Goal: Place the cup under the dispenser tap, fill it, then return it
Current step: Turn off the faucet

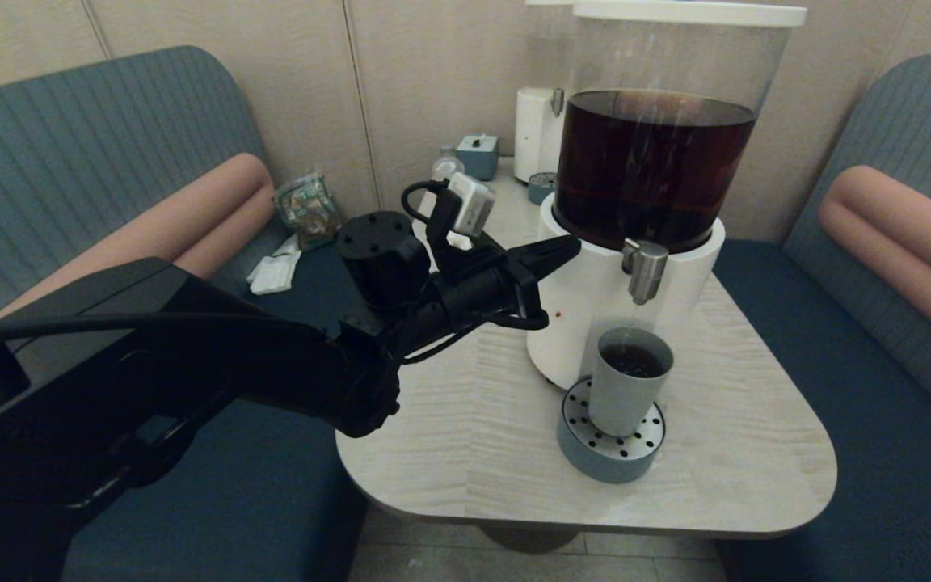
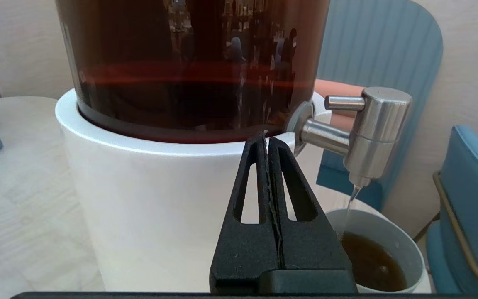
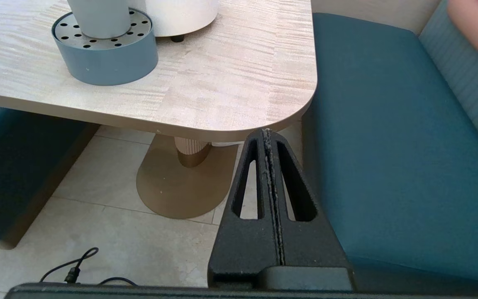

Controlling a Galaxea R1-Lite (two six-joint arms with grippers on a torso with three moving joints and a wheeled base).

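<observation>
Left pincer (image 1: 566,246): pressed shut, holding nothing, tips against the tank's white base, beside the tap (image 1: 643,271).
Hidden: left arm covers the worktop's (image 1: 473,420) near-left edge.
Room: bare worktop in front and to the right of the tray (image 1: 607,453).
Cup (image 1: 627,380): upright on the tray, under the tap, holding some dark liquid; thin stream falling in.
Tank (image 1: 655,162): dark-brown liquid, over half full.
Right pincer (image 3: 268,137): shut, empty, below the worktop's corner beside the seat (image 3: 388,145).

Black right gripper (image 3: 267,135), fingers pressed together, below rounded pale wood-grain table corner (image 3: 264,99); grey-green cup (image 3: 98,18) upright on round blue-grey perforated tray (image 3: 110,62).
</observation>
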